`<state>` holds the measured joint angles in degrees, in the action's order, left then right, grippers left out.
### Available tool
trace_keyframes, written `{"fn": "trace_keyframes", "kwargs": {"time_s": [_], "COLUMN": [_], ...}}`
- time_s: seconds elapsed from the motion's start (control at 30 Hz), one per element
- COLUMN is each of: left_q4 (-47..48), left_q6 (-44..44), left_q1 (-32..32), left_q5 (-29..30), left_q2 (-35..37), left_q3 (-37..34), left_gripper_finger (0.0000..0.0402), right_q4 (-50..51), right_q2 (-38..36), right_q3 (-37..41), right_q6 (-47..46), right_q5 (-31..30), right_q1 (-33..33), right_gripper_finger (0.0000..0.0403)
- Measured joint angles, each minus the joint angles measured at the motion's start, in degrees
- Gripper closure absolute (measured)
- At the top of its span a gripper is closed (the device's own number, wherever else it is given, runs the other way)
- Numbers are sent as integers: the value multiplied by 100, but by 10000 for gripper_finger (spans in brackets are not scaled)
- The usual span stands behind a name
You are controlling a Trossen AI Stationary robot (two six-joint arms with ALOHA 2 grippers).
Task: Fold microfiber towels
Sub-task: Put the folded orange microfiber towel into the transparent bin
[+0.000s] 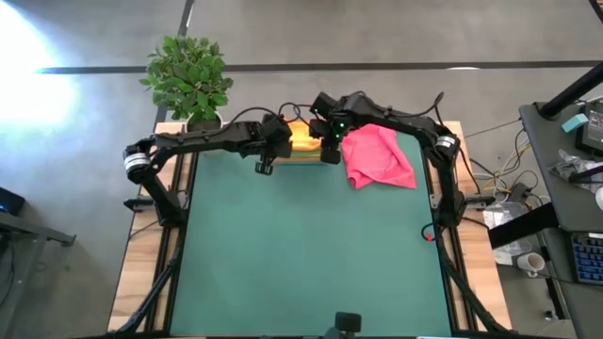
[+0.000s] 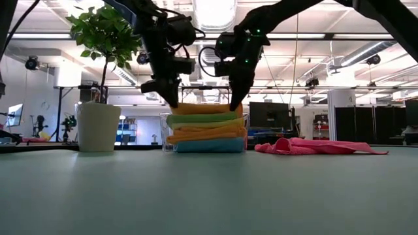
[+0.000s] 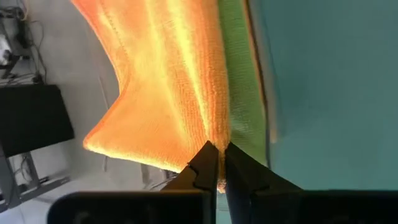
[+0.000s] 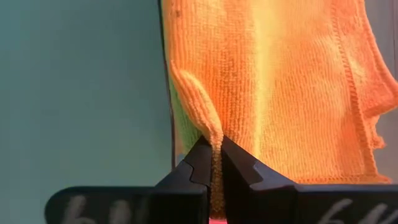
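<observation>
Plant pot [image 2: 98, 127] stands left of the clear tray [image 2: 168, 138] at the surface's [image 1: 311, 254] far edge. Beside it a pink towel [image 1: 379, 158] lies crumpled. Left claw [image 2: 171, 99] and right claw [image 2: 235, 104] each pinch the fuzzy orange towel [image 2: 202, 109] topping the tray's stack.
</observation>
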<state>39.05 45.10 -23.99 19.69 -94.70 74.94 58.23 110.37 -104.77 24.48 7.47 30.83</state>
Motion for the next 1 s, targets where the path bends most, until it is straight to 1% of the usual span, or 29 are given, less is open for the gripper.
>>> {"fn": "trace_keyframes", "kwargs": {"time_s": [0.1, 0.2, 0.4, 0.5, 0.6, 0.7, 0.8, 0.9, 1.0], "left_q4": [43, 50, 52, 54, 59, 112, 234, 203, 205], "left_q6": [0, 2, -68, -465, -675, -719, -733, -842, -1059], "left_q1": [5, 4, 0, 0, 6, 4, 0, 0, 0], "left_q5": [-60, -62, -56, -1, 310, 650, 793, 792, 774], "left_q2": [0, 0, 2, 14, 48, 116, 270, 518, 755], "left_q3": [0, 0, 2, 2, 2, 82, 203, 232, 225], "left_gripper_finger": [396, 372, 306, 273, 248, 237, 235, 235, 234], "right_q4": [-8, -8, 45, 308, 754, 986, 981, 774, 457], "right_q2": [0, 0, -9, -9, -12, -13, -22, -26, -22], "right_q3": [0, 0, -57, -335, -754, -1158, -1431, -1470, -1280], "right_q6": [-96, -119, -331, -380, -371, -368, -350, -381, -502], "right_q5": [-1, -3, -7, -5, -2, -1, 1, 8, 47], "right_q1": [2, 2, 4, 4, 11, 20, 32, 33, 33], "right_gripper_finger": [391, 378, 324, 294, 272, 259, 254, 254, 260]}}
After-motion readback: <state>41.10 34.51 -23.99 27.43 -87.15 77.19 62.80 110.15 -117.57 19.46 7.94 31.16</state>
